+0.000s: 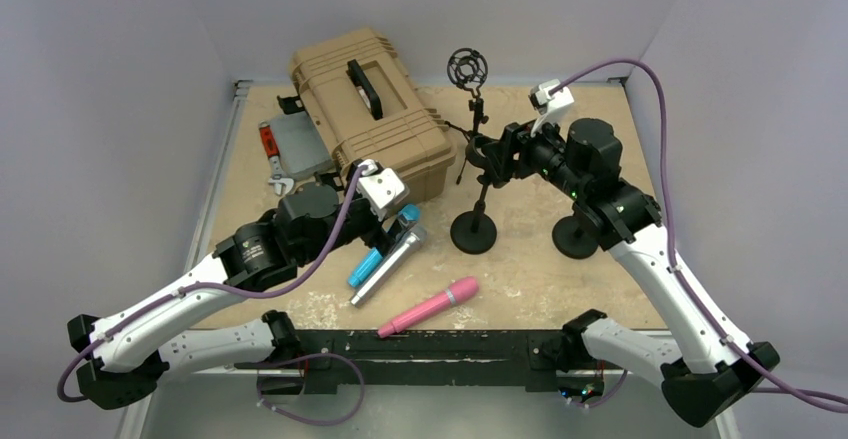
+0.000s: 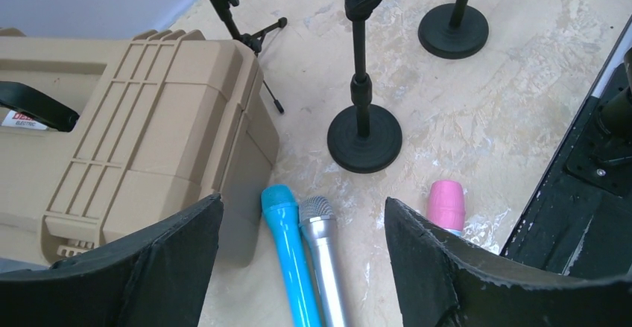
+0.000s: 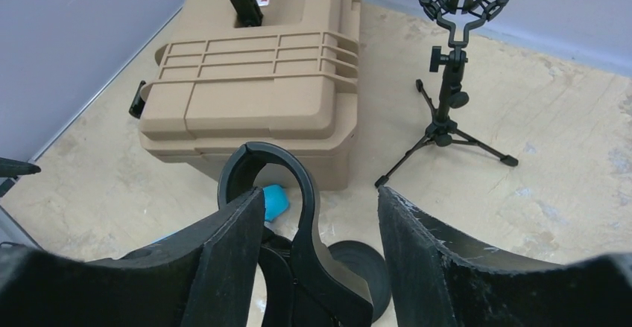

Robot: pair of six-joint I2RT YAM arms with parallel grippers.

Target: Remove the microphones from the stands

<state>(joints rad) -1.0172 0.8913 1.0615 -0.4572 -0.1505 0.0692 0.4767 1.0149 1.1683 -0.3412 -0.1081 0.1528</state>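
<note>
Left gripper (image 2: pixel 304 206): jaws spread wide, holding nothing. It hangs high over the table (image 1: pixel 520 279), above the heads of two microphones that lie side by side and touching: a blue microphone (image 2: pixel 287 252) and a silver microphone (image 2: pixel 324 267). Neither finger touches them in the wrist view. A pink microphone (image 2: pixel 446 202) lies flat on the table further toward my right arm, apart from the pair. All three rest on the table, off the stand.

Right gripper (image 3: pixel 320 197): jaws about half open and closing, gripping nothing. The black C-shaped clip (image 3: pixel 261 150) at the top of the stand (image 2: pixel 363 139) sits between my fingers, close against one of them; I cannot tell whether they touch.

Surroundings: a tan case (image 2: pixel 149 133) stands just beside the blue microphone, crowding my left gripper on that side. The stand's round base is near the microphone heads. A tripod stand (image 3: pixel 451 81) with a ring mount stands behind, beside the case. A second round-based stand (image 1: pixel 575 239) is under my right arm.
</note>
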